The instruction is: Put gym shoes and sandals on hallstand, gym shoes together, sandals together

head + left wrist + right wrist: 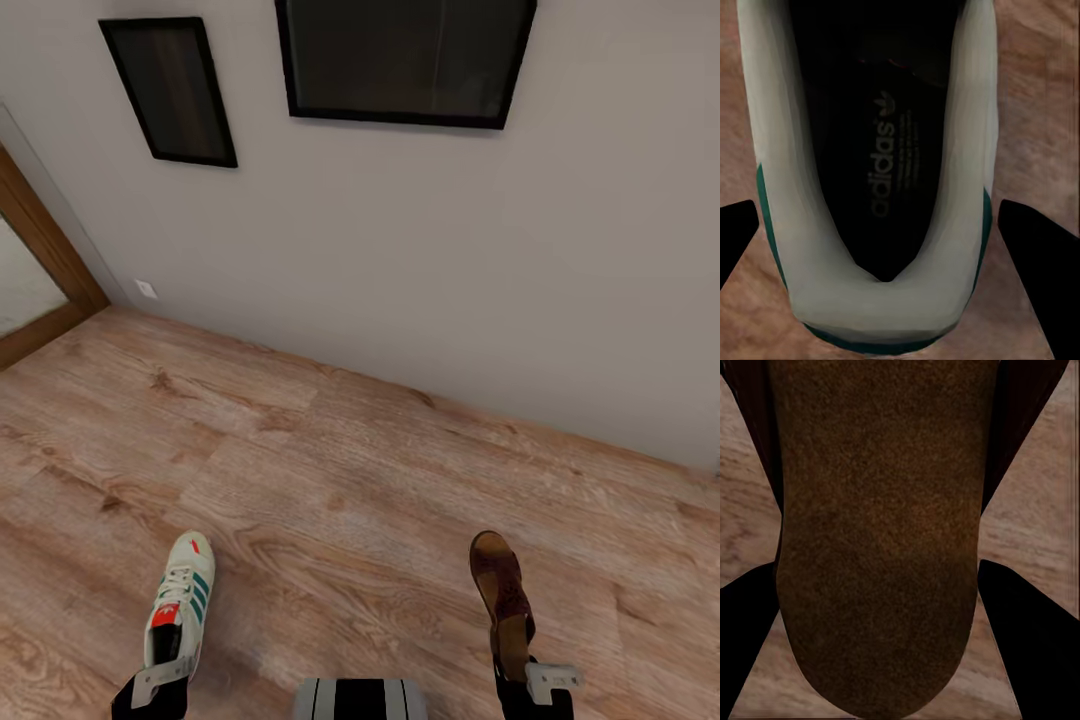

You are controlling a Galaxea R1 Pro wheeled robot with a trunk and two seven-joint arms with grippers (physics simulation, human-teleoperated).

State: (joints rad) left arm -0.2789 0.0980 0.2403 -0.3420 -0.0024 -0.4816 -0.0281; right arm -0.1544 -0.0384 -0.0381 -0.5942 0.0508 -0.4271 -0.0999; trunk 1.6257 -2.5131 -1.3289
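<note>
Carriage is the step in hand, by my judgement: each arm has one shoe at its heel end and the hallstand is nowhere ahead, just a bare grey wall with two dark frames (405, 60) and a door frame (45, 255) off to the left. The gym shoe (180, 605) sits in front of the left hand (160, 682), toe pointing away, and the left wrist view looks straight down into its dark insole (889, 157), with a black finger (1046, 262) on either side of the white heel; the fingers flank the heel closely, though whether they press on it I cannot tell. The sandal (503, 590) lies likewise ahead of the right hand (540, 682), and the right wrist view shows its tan footbed (877, 547) running between two dark fingers (1020, 622) that sit tight against its edges, so it looks clamped. Whether either shoe is lifted off the corridor floor (330, 480) or resting on it is not clear from above. To do this well, turn the base slowly so neither shoe swings or slips, keep both toes level, and hold the two arms apart so the shoes do not knock. The heel-end hold leaves a long overhang, so avoid sudden stops.
</note>
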